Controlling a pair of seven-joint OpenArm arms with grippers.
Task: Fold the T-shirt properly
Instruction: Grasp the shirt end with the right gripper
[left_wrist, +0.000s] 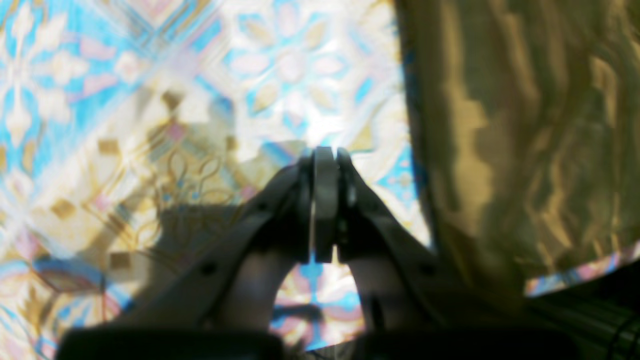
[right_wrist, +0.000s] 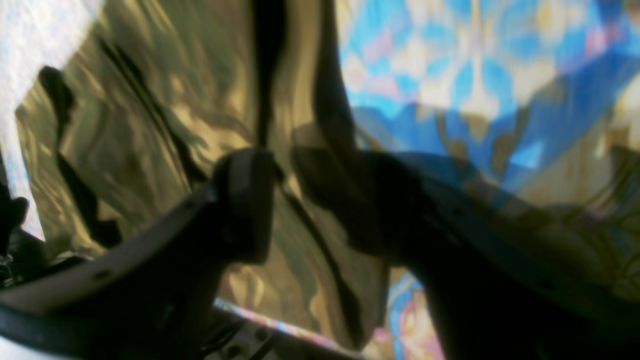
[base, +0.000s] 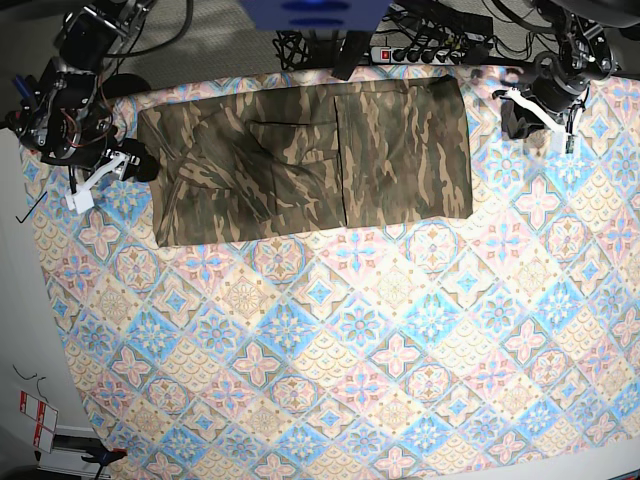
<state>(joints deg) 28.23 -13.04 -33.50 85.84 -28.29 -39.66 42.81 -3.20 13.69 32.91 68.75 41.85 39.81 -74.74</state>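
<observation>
I have one T-shirt (base: 305, 160) on the bench, lying flat at the far side of the patterned tablecloth (base: 400, 330). It is folded into a broad camouflage rectangle whose long axis runs left to right across the scene, parallel to the far edge of the bench. A straight fold edge runs near to far through its middle, and the left half carries more creases and overlapping layers than the smoother right half. I cannot make out the collar or which end is the neck.

My right gripper (base: 78, 192) sits at the left of the scene, just beside the shirt's left edge. In its wrist view the jaws of the right gripper (right_wrist: 290, 200) stand spread wide, with camouflage cloth filling the space behind and between them; the view is too blurred for me to say whether either jaw touches the cloth, but they are not pinching it.

My left gripper (base: 562, 130) is at the far right, apart from the shirt's right edge, over bare tablecloth. In its wrist view the left gripper (left_wrist: 325, 155) has its jaws pressed together on nothing, with the shirt's edge off to one side.

I count one shirt, one tablecloth, two arms.
</observation>
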